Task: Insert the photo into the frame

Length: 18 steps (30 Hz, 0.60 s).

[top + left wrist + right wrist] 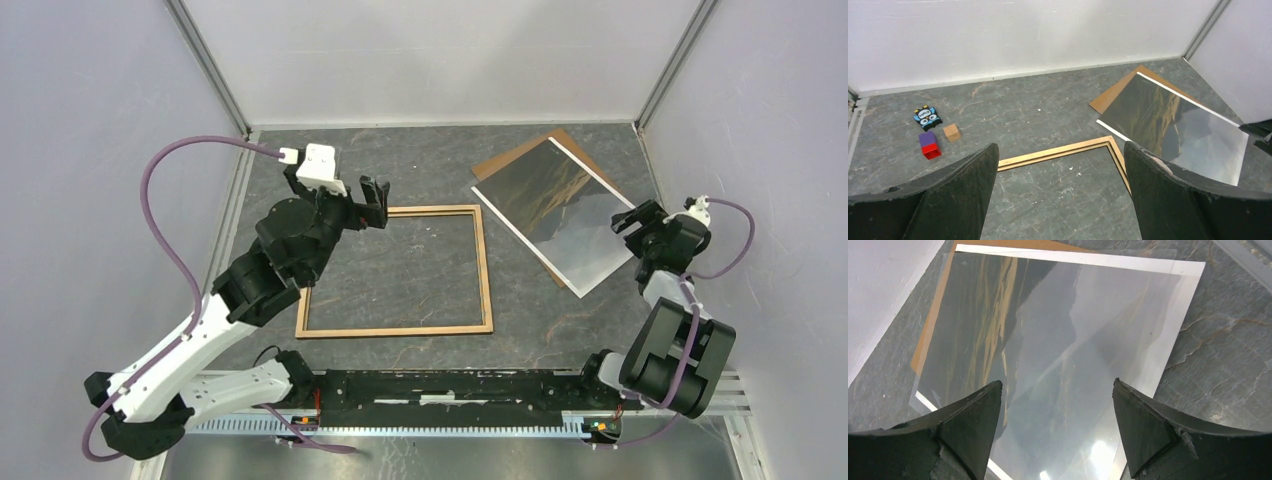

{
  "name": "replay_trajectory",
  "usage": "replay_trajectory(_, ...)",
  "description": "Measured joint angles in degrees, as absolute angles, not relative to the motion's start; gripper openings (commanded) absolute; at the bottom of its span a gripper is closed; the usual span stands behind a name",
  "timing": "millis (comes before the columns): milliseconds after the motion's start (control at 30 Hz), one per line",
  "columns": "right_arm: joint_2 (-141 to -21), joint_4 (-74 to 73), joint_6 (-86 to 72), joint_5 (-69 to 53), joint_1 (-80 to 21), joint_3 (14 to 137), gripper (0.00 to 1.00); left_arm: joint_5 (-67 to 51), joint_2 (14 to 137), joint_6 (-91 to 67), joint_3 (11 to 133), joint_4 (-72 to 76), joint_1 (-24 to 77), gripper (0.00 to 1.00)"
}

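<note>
The frame (487, 280) lies flat mid-table, light brown wooden back up; it also shows in the left wrist view (1063, 150). The photo (555, 210), glossy grey picture with white border up, lies at the back right on a brown cardboard board (510, 155). It also shows in the left wrist view (1173, 130) and fills the right wrist view (1058, 335). My left gripper (372, 202) is open and empty above the frame's far left corner. My right gripper (628, 222) is open and empty, at the photo's right edge, just above it.
The cardboard board (1110, 95) sticks out beyond the photo's far edge. A blue owl toy (927, 116), a small wooden cube (952, 132) and a purple-and-red block (929, 145) sit near the left wall in the left wrist view. White walls enclose the table.
</note>
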<state>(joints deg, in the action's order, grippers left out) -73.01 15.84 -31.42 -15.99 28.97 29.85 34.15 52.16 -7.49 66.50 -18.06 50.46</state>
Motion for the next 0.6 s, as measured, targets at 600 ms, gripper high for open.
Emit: replay_trajectory(600, -82.54, 10.02, -24.88, -16.51, 21.15, 36.05, 0.86, 16.10, 66.83, -10.83, 65.76, -14.79, 45.36, 1.00)
